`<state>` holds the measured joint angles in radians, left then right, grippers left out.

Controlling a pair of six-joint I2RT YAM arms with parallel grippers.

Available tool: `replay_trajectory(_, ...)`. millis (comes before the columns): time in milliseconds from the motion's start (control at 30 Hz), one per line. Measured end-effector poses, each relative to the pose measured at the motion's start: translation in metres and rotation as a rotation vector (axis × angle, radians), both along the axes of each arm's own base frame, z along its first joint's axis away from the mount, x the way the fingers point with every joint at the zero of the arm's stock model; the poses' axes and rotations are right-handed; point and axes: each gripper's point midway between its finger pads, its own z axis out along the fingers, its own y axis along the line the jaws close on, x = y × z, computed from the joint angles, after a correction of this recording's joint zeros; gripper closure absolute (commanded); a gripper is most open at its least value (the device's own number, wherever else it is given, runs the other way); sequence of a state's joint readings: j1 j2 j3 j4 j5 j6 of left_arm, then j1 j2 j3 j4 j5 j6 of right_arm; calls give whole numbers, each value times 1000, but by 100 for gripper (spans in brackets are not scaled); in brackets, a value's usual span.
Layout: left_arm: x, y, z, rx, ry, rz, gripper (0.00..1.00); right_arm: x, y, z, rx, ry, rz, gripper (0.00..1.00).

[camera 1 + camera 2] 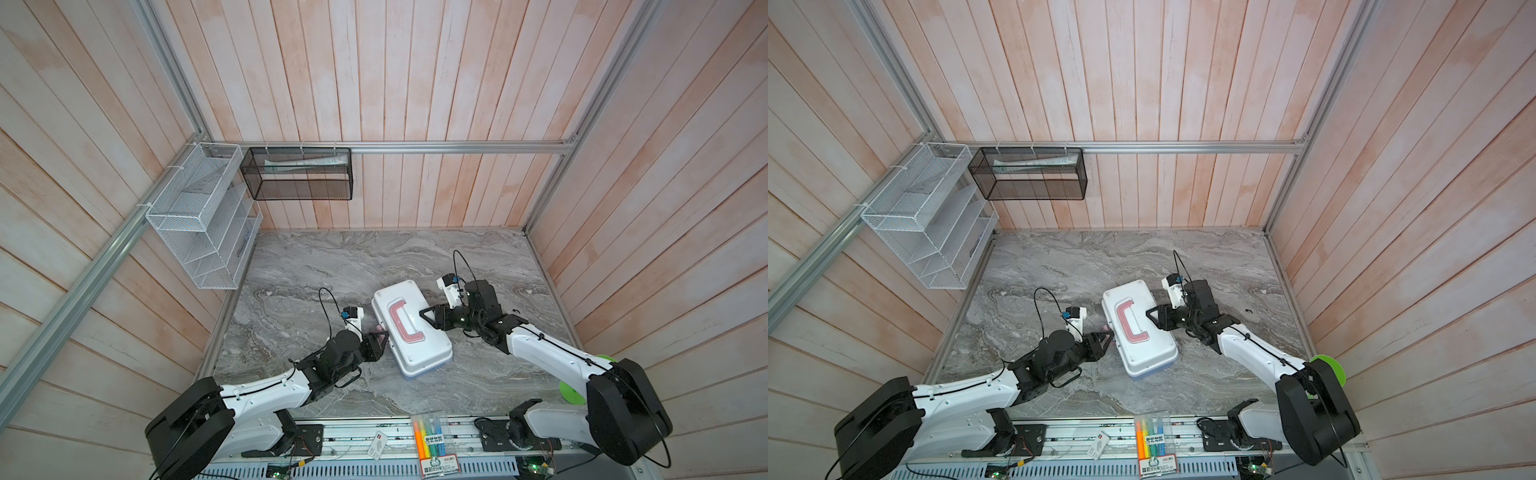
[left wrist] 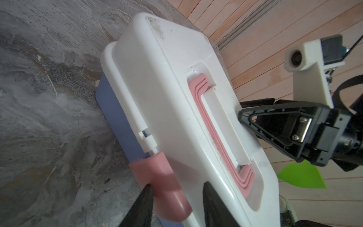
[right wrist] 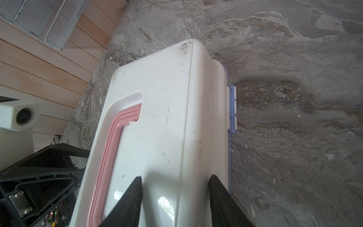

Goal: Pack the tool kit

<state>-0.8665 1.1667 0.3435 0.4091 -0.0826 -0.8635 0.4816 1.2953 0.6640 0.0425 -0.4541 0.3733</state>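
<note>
Tool kit (image 1: 411,328) lies closed at the middle of the table (image 1: 332,266). Left gripper (image 2: 176,184) straddles its pink latch (image 2: 157,175), jaws spread; right gripper (image 3: 174,177), jaws spread, rests its tips on the lid (image 3: 167,88).

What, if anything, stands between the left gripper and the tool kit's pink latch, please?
Nothing visible does. The left gripper has its open jaws either side of the pink latch at the white lid edge. The right gripper is at the lid's opposite side, beyond the pink handle, clear of that path.
</note>
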Motion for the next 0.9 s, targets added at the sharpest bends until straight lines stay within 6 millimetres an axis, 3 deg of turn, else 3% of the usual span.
replay_trajectory(700, -5, 4, 8, -48, -12, 5, 76, 0, 0, 0, 0, 0, 0, 49)
replay_trajectory(900, -6, 6, 7, -52, -13, 5, 77, 1, 1, 0, 0, 0, 0, 49)
